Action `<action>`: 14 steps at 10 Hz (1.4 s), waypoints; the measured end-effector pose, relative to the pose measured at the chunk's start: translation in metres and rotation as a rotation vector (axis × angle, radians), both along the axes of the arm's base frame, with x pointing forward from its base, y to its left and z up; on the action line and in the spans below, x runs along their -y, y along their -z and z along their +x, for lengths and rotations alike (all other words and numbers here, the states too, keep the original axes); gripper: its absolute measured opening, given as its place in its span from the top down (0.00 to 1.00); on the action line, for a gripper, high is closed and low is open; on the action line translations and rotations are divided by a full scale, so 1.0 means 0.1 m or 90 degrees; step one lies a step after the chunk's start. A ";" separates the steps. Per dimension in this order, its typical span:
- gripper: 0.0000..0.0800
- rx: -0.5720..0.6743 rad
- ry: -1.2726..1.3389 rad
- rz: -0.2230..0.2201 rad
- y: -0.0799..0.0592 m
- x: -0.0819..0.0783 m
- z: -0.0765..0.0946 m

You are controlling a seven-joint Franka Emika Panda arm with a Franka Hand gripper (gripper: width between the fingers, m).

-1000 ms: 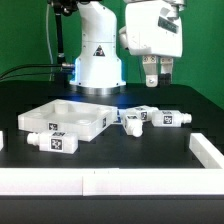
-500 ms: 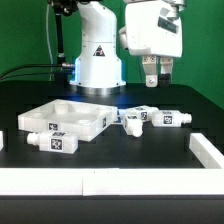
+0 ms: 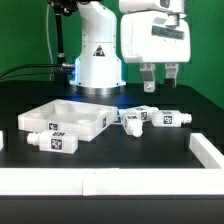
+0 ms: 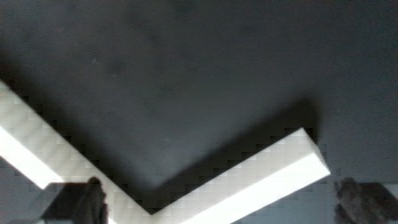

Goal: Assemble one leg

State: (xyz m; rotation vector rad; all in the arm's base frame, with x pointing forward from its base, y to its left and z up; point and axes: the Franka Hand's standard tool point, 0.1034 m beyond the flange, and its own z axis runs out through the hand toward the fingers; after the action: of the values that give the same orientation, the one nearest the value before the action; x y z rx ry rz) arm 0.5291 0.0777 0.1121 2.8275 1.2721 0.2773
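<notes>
The end effector (image 3: 158,87) hung above the dark worktop (image 3: 110,158), its two fingers spread wide with nothing between them. At its five o'clock in the exterior view the leg (image 3: 172,118) lay on its side, long axis running nine to three. A bunched pair of legs (image 3: 135,121) lay just at its nine o'clock, hard to tell apart. A fourth leg (image 3: 50,143) lay at seven o'clock from the single tabletop (image 3: 65,118), also lengthwise nine to three. The wrist view showed no legs, only worktop, a white angled strip (image 4: 294,165) and both fingertips (image 4: 71,200).
</notes>
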 end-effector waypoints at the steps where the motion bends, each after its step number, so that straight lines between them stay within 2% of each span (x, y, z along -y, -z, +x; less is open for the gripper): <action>1: 0.19 -0.004 0.020 0.004 0.02 -0.03 -0.03; 4: 0.19 0.004 0.028 0.011 0.18 0.08 -0.15; 8: 0.19 0.002 0.033 0.012 0.18 0.07 -0.16; 9: 0.19 -0.007 0.056 0.013 0.21 0.09 -0.28; 10: 0.19 -0.031 0.120 0.014 0.15 0.08 -0.37; 12: 0.19 -0.111 0.253 0.007 -0.01 0.19 -0.39; 13: 0.19 -0.095 0.239 0.011 -0.02 0.22 -0.34; 14: 0.19 -0.097 0.237 0.010 -0.01 0.21 -0.35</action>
State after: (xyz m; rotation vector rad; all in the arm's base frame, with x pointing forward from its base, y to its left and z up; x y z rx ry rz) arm 0.4939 0.0572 0.1131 3.0700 0.7342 0.0601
